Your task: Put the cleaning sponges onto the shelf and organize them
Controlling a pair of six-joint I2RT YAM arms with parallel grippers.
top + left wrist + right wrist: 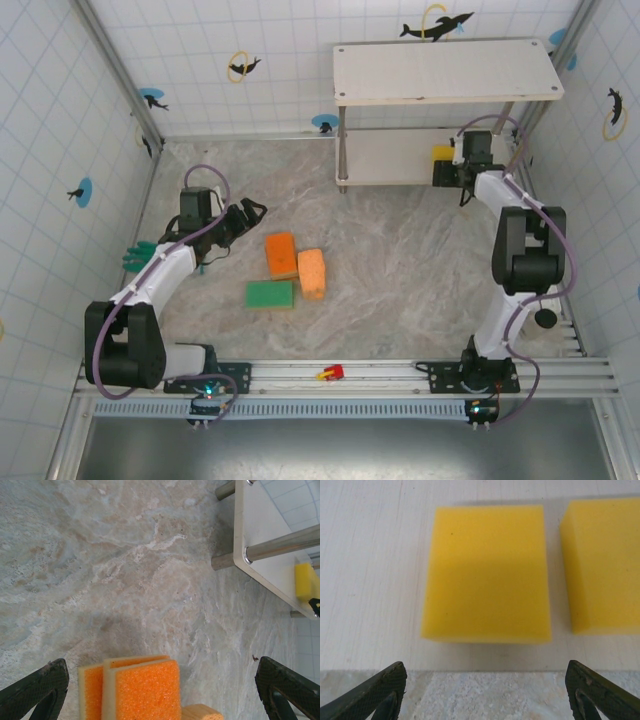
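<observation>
Right gripper (484, 680): jaws spread wide and holding nothing, level with the front edge of the shelf's (445, 72) lower board.
Yellow sponge (487, 572): flat on that lower board, just inside its front edge and straight ahead of the open jaws. It sits square to the edge and touches neither finger.
Second yellow sponge (602, 565): on the same board, just beside the first, with a narrow strip of board between them.
Step in hand, as I judge it: the yellow pair is seated on the shelf, so the right arm needs to clear. It should back straight out from the board edge with jaws wide, so no finger drags the sponge askew.
Left gripper (161, 672): also wide and empty, hovering off to the left of the shelf over the table.
Orange sponge (147, 690): below the left jaws, well apart from the shelf, with the pale orange sponge (312, 272) and green sponge (270, 294) close by.
Next pick: centre on the orange sponge and close across its narrow sides. Lift clear of its neighbours, then set it on the shelf in line with the yellow row.
</observation>
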